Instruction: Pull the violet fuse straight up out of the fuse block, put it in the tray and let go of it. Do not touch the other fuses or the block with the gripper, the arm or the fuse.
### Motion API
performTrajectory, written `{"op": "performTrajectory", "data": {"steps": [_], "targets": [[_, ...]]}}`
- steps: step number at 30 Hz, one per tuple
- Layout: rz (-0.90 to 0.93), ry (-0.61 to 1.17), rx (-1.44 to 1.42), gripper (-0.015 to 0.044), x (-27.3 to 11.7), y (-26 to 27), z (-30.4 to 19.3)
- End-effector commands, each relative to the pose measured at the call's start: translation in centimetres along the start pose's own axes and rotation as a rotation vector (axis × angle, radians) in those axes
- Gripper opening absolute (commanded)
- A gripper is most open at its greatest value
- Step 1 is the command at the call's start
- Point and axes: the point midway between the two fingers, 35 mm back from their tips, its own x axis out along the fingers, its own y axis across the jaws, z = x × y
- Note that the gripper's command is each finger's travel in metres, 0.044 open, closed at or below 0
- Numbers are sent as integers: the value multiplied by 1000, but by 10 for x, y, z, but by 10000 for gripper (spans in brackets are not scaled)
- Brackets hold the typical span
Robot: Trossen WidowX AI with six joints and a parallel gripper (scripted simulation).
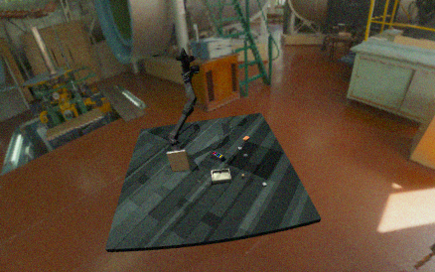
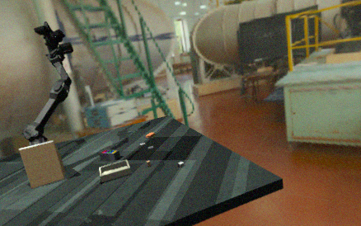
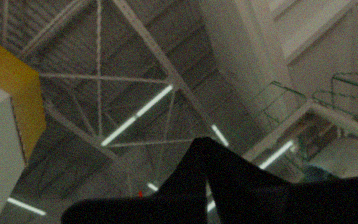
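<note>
The fuse block [image 1: 217,158] [image 2: 111,157] is a small dark block on the table with a row of tiny coloured fuses in its top, pink or violet among them. The fuses are too small to tell exactly which one is violet. The cream, open-topped tray [image 1: 220,181] [image 2: 115,176] stands close by, on the side nearer the top and exterior views; no fuse shows in it. My gripper [image 1: 184,51] [image 2: 45,25] [image 3: 201,144] is shut with its fingertips together and nothing between them. It is raised high above the table, far from block and tray, pointing upward.
A brown box [image 1: 179,161] [image 2: 44,166] stands upright near the arm's base, to the left of the tray. An orange piece [image 1: 246,138] [image 2: 150,134] lies beyond the block. A white cube [image 1: 264,184] [image 2: 180,164] and a tiny tan piece [image 1: 242,175] [image 2: 148,163] are right of the tray.
</note>
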Motion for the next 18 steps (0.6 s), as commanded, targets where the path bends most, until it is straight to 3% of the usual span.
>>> {"op": "performTrajectory", "data": {"steps": [1, 3, 11, 18], "targets": [[-3, 2, 4, 26, 0, 0, -1], [-24, 20, 35, 62, 0, -1, -6], [14, 309, -90, 62, 0, 31, -111], [31, 575, -223, 62, -28, 32, -204]]}}
